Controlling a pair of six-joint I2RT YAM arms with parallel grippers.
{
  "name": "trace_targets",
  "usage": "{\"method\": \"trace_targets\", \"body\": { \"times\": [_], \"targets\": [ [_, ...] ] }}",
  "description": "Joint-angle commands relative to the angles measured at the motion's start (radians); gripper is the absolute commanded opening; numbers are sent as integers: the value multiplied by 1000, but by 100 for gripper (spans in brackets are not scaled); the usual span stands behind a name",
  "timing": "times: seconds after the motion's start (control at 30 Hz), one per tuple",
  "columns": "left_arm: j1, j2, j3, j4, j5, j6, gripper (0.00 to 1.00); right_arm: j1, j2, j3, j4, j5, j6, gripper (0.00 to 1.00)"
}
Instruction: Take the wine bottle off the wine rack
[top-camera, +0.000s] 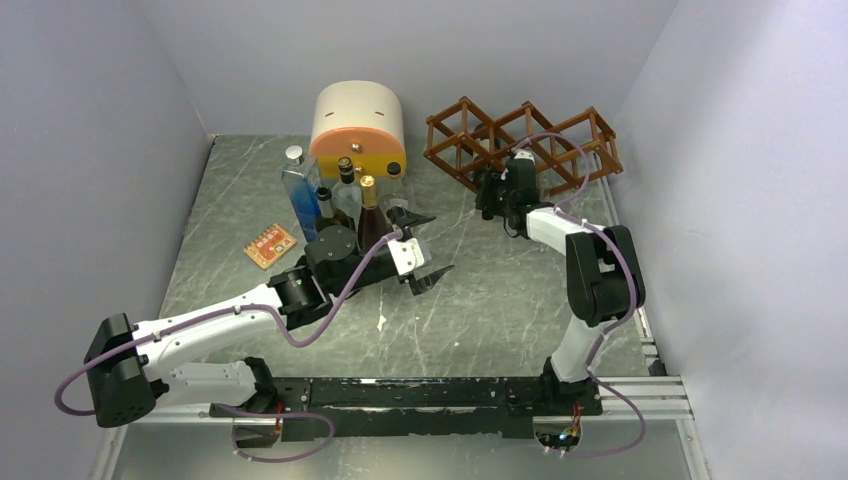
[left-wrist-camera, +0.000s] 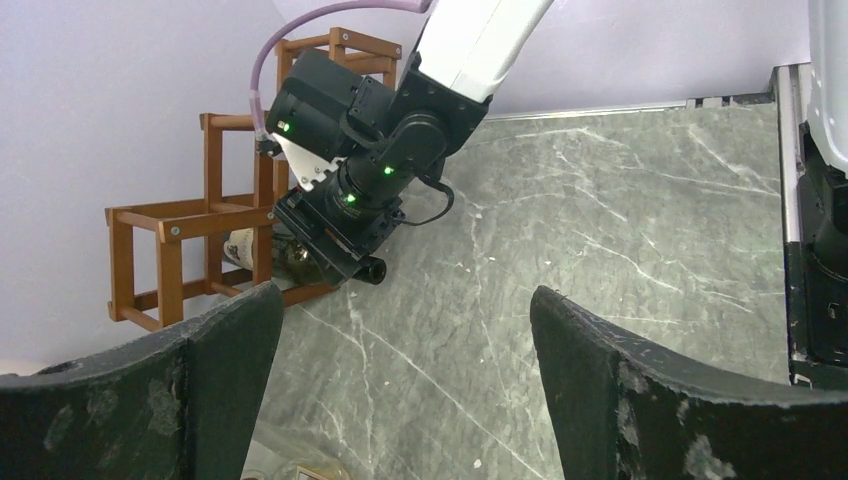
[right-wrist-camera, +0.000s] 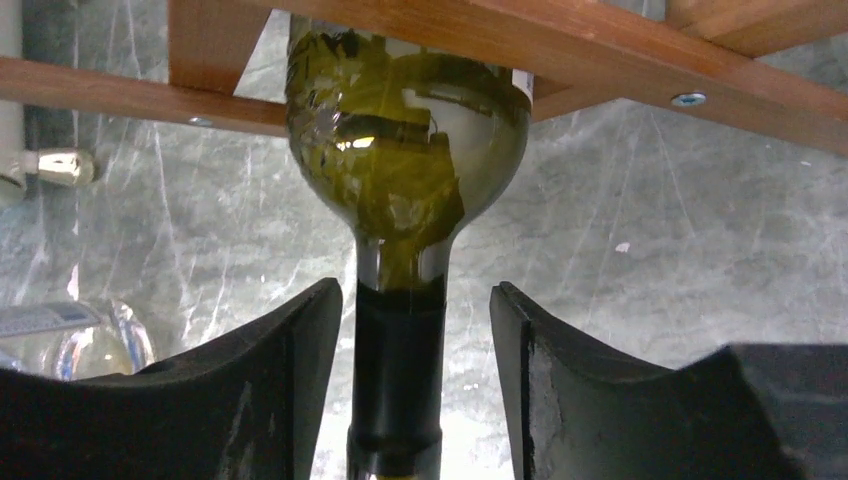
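The reddish-brown lattice wine rack (top-camera: 520, 140) stands at the back right; it also shows in the left wrist view (left-wrist-camera: 215, 215) and the right wrist view (right-wrist-camera: 600, 50). A green wine bottle (right-wrist-camera: 405, 170) lies in a lower cell with its dark-capped neck sticking out toward me; the left wrist view (left-wrist-camera: 290, 262) shows it too. My right gripper (top-camera: 495, 195) (right-wrist-camera: 415, 295) is open, with its jaws on either side of the neck and a gap on both sides. My left gripper (top-camera: 425, 247) (left-wrist-camera: 405, 300) is open and empty over the middle of the table.
A cream-and-orange rounded drawer box (top-camera: 358, 125) stands at the back centre. Several upright bottles (top-camera: 335, 200) cluster in front of it, just behind my left wrist. A small orange box (top-camera: 270, 245) lies at the left. Grey walls close in the table.
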Motion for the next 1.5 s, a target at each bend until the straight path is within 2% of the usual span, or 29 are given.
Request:
{"method": "trace_targets", "body": {
  "times": [0.0, 0.07, 0.23, 0.43, 0.6, 0.87, 1.23, 1.47],
  "targets": [
    [-3, -1, 2, 14, -24, 19, 96, -6, 55, 48, 89, 23, -6, 58],
    [-3, 5, -5, 22, -34, 26, 97, -6, 85, 68, 88, 15, -5, 54],
    [-3, 19, 0, 20, -29, 22, 97, -6, 136, 115, 76, -5, 12, 51],
    [-1, 23, -1, 22, -29, 19, 97, -6, 138, 114, 93, -9, 18, 43],
    [-1, 31, -1, 22, -27, 18, 98, -6, 106, 82, 114, -46, 37, 24],
    [-1, 45, 5, 18, -21, 5, 97, -6, -43, -112, 204, -59, 94, 0],
    [-1, 49, 13, 20, -6, -23, 97, -4, -362, -392, 228, -120, 206, 0],
    [-2, 60, 19, 19, 22, -53, 96, -4, -653, -546, 137, -160, 293, 0]
  ]
}}
